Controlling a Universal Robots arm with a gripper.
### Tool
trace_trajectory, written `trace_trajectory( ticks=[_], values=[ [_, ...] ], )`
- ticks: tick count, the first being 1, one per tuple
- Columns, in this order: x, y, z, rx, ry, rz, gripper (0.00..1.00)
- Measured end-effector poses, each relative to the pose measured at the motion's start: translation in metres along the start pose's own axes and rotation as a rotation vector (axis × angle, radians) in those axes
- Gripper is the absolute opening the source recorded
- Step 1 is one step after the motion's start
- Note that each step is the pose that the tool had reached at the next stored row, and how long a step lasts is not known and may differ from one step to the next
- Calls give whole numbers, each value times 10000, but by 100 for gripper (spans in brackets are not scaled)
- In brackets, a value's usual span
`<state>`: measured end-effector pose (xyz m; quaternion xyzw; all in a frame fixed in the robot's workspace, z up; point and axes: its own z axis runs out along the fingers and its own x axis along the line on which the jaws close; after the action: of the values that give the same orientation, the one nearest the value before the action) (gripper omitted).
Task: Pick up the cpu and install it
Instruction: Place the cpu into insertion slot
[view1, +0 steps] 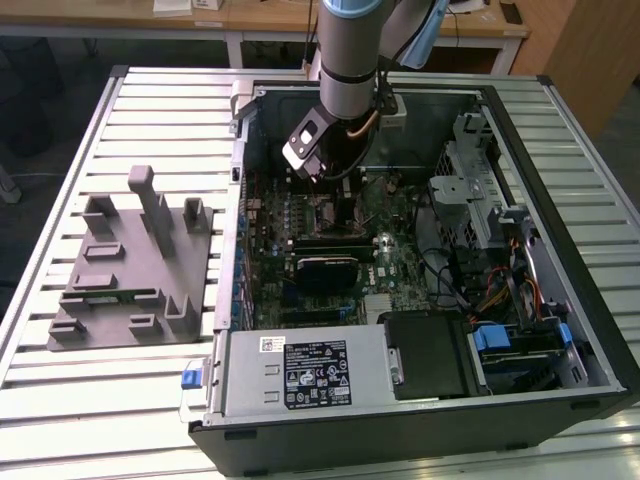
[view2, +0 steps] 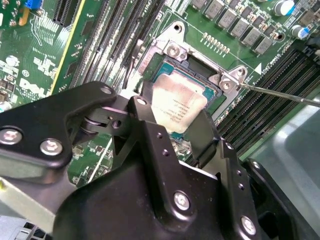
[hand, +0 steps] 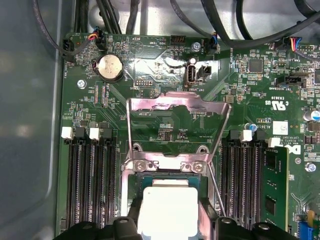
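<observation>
- At the exterior view's nine o'clock, the grey holder block (view1: 130, 270) stands on the slatted table (view1: 60, 400), outside the open computer case (view1: 400, 440). I judge that it is set there to keep pickup apart from the crowded interior.
- Toward twelve o'clock, the arm (view1: 350, 50) reaches into the case over the motherboard (view1: 330, 235), its wrist near upright, which I judge suits a flat placement.
- In the second wrist view, the gripper (view2: 175, 114) has its jaws clamped on two opposite edges of the cpu (view2: 177, 100), leaving the silvery top uncovered.
- The cpu lies within the socket (view2: 172, 50) frame. I cannot tell whether it is seated or just above.
- In the first wrist view, the load plate (hand: 175, 107) is hinged up, away from the chip, so the opening is unobstructed.
- Toward three o'clock in the exterior view, the drive cage (view1: 475, 170) stands well apart from the work.
</observation>
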<state>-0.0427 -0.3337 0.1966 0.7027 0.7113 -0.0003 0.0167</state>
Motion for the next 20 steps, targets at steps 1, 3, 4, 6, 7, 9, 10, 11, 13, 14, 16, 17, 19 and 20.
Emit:
trace_trajectory(
  ticks=[1,3,4,6,7,9,10,11,13,14,16,17,19,20],
  values=[
    [-1,0,-1,1,-1,0,53],
    [-1,0,-2,3,-1,0,59],
    [-2,-1,-9,4,-4,0,59],
    [-2,0,-40,4,-4,0,59],
    [-2,1,-56,3,-3,0,59],
    [-3,1,-78,3,-2,0,59],
    [-2,1,-77,2,-1,0,59],
    [-2,1,-77,2,0,0,59],
    [-2,1,-77,2,0,0,59],
    [-2,1,-78,2,-1,0,59],
    [-2,1,-78,3,-1,0,52],
    [-2,1,-78,3,-2,0,52],
    [-3,1,-79,2,-1,0,40],
    [-2,1,-79,2,-1,0,40]
  ],
)
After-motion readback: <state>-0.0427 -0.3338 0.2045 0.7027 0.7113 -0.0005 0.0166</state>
